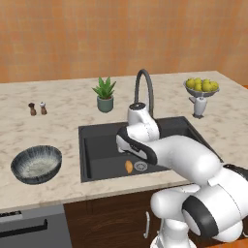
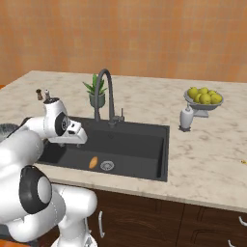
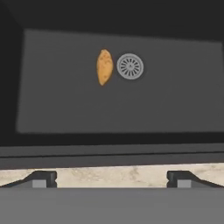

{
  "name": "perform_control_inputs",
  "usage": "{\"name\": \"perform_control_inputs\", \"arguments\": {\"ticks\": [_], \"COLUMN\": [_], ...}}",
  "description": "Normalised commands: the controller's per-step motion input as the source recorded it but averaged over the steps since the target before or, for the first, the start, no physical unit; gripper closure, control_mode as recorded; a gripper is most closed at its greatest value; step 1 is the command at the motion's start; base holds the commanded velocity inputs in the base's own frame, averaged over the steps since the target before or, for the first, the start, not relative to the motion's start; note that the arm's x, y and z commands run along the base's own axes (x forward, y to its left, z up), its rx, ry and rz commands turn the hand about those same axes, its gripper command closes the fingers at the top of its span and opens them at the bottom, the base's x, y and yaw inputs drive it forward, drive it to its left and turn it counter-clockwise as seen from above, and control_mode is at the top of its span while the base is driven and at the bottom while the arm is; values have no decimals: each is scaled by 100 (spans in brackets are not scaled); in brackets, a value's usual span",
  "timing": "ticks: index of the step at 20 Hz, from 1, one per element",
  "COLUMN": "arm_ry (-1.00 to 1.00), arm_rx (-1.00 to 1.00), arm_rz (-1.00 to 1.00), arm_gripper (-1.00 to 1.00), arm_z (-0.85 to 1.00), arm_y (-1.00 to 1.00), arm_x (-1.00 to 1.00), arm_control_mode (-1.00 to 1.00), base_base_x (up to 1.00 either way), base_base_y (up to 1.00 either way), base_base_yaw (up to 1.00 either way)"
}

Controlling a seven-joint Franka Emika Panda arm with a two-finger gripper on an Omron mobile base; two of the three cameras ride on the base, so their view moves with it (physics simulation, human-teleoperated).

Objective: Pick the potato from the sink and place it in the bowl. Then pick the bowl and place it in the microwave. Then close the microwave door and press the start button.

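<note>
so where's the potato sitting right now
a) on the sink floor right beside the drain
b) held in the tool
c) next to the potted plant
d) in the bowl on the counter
a, the potato lies on the sink floor just beside the round drain, apart from the open tool.

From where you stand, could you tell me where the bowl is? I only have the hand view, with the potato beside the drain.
Observer: The bowl sits on the counter to the left of the sink, in the left base view.
Operator: Thank you. Is anything inside it?
Observer: No, its pale inside looks empty.
Operator: Is the potato touching the faucet?
Observer: No, the potato lies on the basin floor beside the drain; the faucet rises from the far rim.
Operator: And where is my gripper?
Observer: The gripper is open, above the sink's near edge.
</note>
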Motion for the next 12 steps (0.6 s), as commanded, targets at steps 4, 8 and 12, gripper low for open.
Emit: {"name": "perform_control_inputs", "arguments": {"ticks": [4,8,12], "arm_ry": [3,0,7], "arm_rx": [-17,-8,-1], "arm_rz": [-2,0,0], "arm_gripper": [-100,-100,-100], "arm_z": [-60,-61,-35], "arm_y": [9,0,-1], "arm_x": [34,40,47], "arm_control_mode": [-100,-100,-100], "base_base_x": [0,0,0], "base_base_y": [0,0,0], "base_base_yaw": [0,0,0]}}
